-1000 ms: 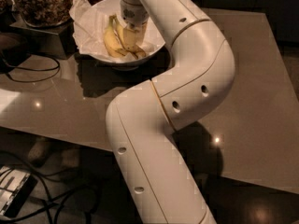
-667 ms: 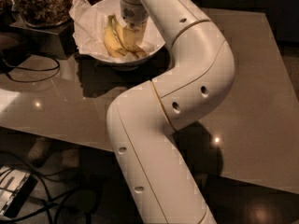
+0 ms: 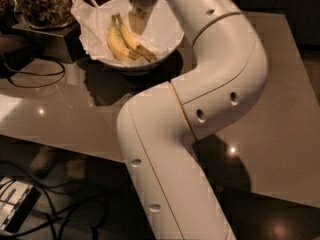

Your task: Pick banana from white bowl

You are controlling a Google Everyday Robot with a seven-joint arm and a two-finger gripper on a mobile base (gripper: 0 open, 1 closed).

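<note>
The white bowl point(image 3: 170, 39) sat on the glossy brown tabletop point(image 3: 280, 109), lined with crumpled white paper point(image 3: 87, 21) that spilled over its left rim. Inside lay two bananas, side by side and touching, stems pointing to the bowl's far side. The banana point(image 3: 137, 46), the slimmer one with the dark tip, ran slantwise across the middle of the bowl, its tip near the front rim. The plumper banana point(image 3: 116, 43) lay just left of it, against the paper.

Left of the bowl stood a clear container point(image 3: 42, 4) filled with brown, lumpy pieces, resting on a dark box point(image 3: 47, 36). A black cable point(image 3: 35, 76) looped over the tabletop in front of that box, left of the bowl.

And there was the white arm point(image 3: 200, 109): it rose from below the bowl's side of the table, bent sharply right at one joint, then folded back up and left at another, reaching over the bowl's right rim. The gripper point(image 3: 137, 23) hung pointing down inside the bowl's rim, to the right of the banana's stem end. Whether it was wide, narrow or gripping anything could not be told, nor whether it touched the fruit.
</note>
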